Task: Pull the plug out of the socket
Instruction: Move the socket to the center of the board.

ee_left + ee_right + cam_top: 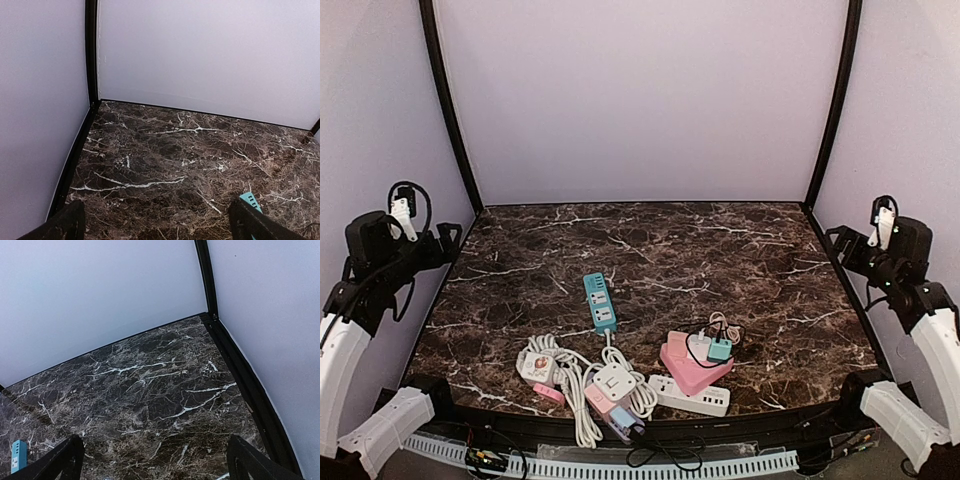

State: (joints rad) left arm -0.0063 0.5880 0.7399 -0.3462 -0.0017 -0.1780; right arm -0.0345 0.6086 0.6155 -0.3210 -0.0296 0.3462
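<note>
Well back from the work, both arms: left arm (pixel 380 260) raised by the left wall, right arm (pixel 895 255) raised by the right wall, neither touching anything on the tabletop (pixel 720 250). As for the left jaws: spread wide, gripping nothing, the two dark fingers (pixel 65 225) low in the corners of the left wrist view with marble between them. Likewise the right jaws: wide and holding nothing, fingers (pixel 255 462) at the lower corners of the right wrist view over the marble.

Down at the near edge of the tabletop, a cluster of strips and cords. Right of centre, a pink socket block (pixel 685 372), roughly triangular, with a teal plug (pixel 720 349) seated at its far right corner and a dark cord looped just beside it. Touching the pink block's near side, a white power strip (pixel 692 398) lying flat. Further back and left of centre, a teal power strip (pixel 600 302) lying lengthwise, its near end by the heap. Left of the pink block, a white square socket (pixel 613 380) among loops of white cord (pixel 582 405), a round white plug (pixel 535 365) at the left end of the heap, and a small pink piece (pixel 548 394) just in front of it. Cannot tell from above how deep the teal plug sits.
</note>
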